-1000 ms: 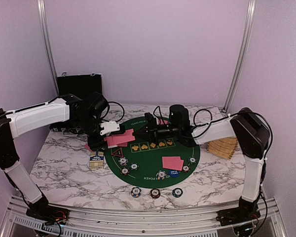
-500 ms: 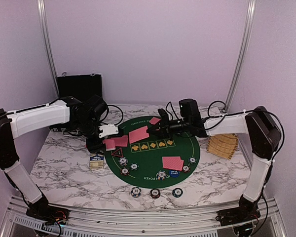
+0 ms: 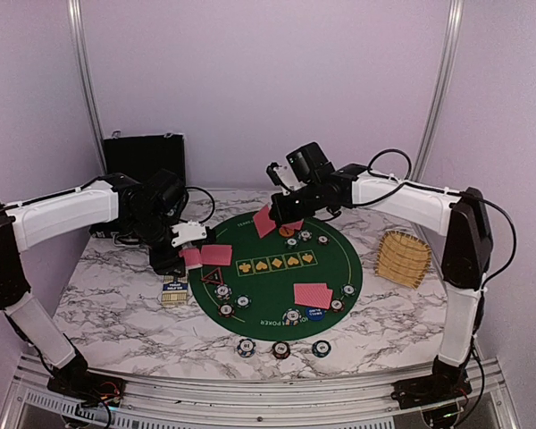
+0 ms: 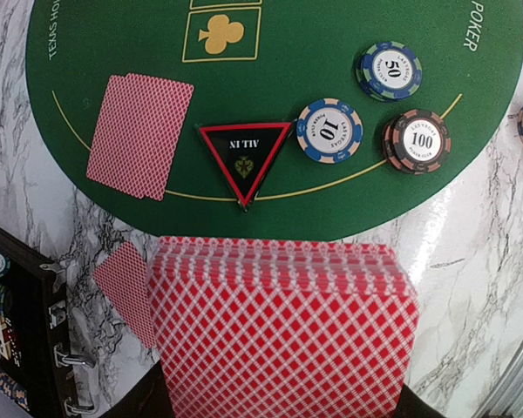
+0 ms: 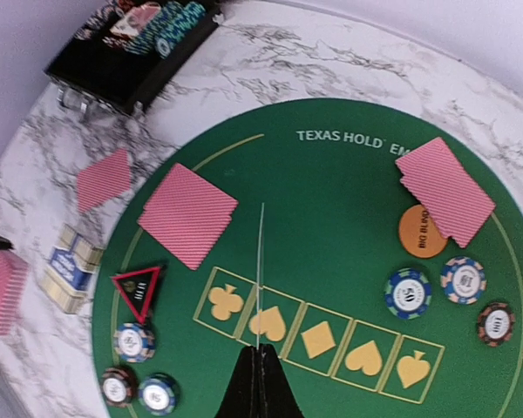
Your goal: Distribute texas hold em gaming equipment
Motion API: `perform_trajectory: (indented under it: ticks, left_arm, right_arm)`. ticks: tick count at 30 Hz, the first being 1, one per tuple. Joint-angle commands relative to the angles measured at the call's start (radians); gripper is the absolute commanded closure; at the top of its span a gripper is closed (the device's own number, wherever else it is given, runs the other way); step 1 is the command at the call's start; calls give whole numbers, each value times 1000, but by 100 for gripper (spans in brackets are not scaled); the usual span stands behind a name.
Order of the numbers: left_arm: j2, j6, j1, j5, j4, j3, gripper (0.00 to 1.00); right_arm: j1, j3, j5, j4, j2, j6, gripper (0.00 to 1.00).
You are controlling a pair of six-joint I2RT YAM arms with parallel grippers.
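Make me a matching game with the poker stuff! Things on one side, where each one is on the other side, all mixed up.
Things:
1. fat stack of cards
2. black triangle
3. orange disc
4. single card

Places:
A. partly tucked under a small pile of cards on the green mat
B. pinched in the right gripper
C. lying flat on the mat beside the 10 chip
D. held in the left gripper

Pairs: 1-D, 2-C, 3-A, 4-B
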Motion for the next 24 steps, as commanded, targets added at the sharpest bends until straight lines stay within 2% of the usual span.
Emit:
perform_trajectory:
  ticks: [1, 4, 7, 11, 18, 24]
  left_arm:
    - [-49, 5, 16, 4, -23, -15, 100]
    - [-51, 6, 16, 4, -26, -15, 100]
    - [-52, 6, 16, 7, -30, -13, 100]
    - [-51, 3, 16, 9, -34, -11, 100]
    - [-66, 4, 16, 13, -37, -17, 100]
    - [-65, 5, 16, 13, -39, -15, 100]
  right_arm:
    - [116, 47, 452, -95, 55, -285, 100]
    - [190, 4, 612, -23, 70, -442, 100]
    - [241, -42, 704, 72, 82, -547, 100]
    - [266, -81, 716, 166, 105, -623, 100]
    - [303, -199, 851, 363, 142, -809, 100]
    - [305, -279, 771, 472, 135, -885, 100]
